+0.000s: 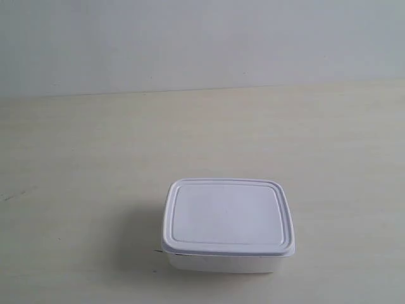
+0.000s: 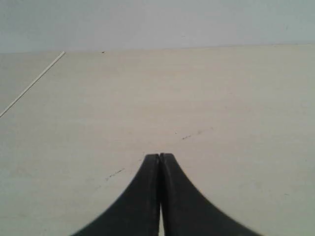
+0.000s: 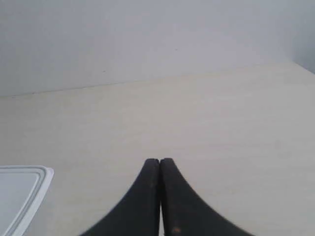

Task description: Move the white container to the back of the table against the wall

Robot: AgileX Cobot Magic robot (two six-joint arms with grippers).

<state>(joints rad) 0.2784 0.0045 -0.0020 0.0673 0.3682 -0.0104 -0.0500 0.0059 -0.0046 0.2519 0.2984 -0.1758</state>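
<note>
The white container (image 1: 228,223) sits lid-on near the front of the beige table (image 1: 95,164), well short of the pale wall (image 1: 202,38). No arm shows in the exterior view. In the right wrist view my right gripper (image 3: 160,160) is shut with nothing in it, and a corner of the white container (image 3: 22,196) shows off to one side of it, apart from the fingers. My left gripper (image 2: 159,155) is shut and empty over bare table (image 2: 221,98); the container is out of that view.
The table meets the wall (image 3: 147,39) along a straight line at the back. A thin pale seam (image 2: 32,84) crosses the table in the left wrist view, and small dark specks (image 2: 192,135) mark the surface.
</note>
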